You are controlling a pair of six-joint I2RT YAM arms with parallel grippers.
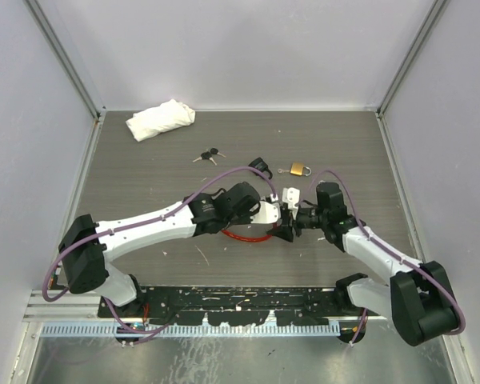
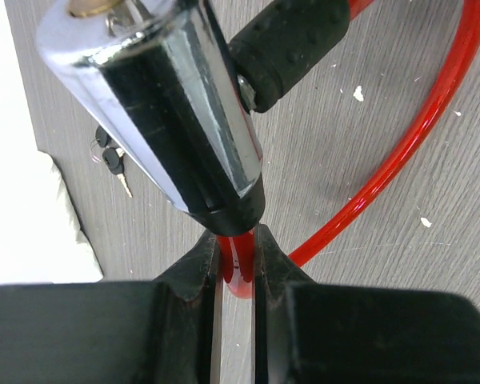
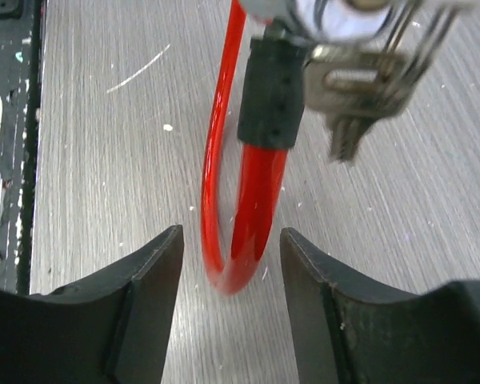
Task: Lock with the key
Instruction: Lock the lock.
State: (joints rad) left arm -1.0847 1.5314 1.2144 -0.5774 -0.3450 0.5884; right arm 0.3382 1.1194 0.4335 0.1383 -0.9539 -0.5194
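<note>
A red cable lock lies mid-table. Its chrome lock body is lifted, with a black cable-end sleeve beside it. My left gripper is shut on the red cable just below the body; it sits centre-table in the top view. My right gripper is open, its jaws either side of the cable loop without touching it. A bunch of keys hangs at the lock's end face by the sleeve. My right gripper faces the left one.
A small brass padlock and a black object lie behind the grippers. A second bunch of keys lies further left. A white cloth sits at the back left. Walls close in the table on three sides.
</note>
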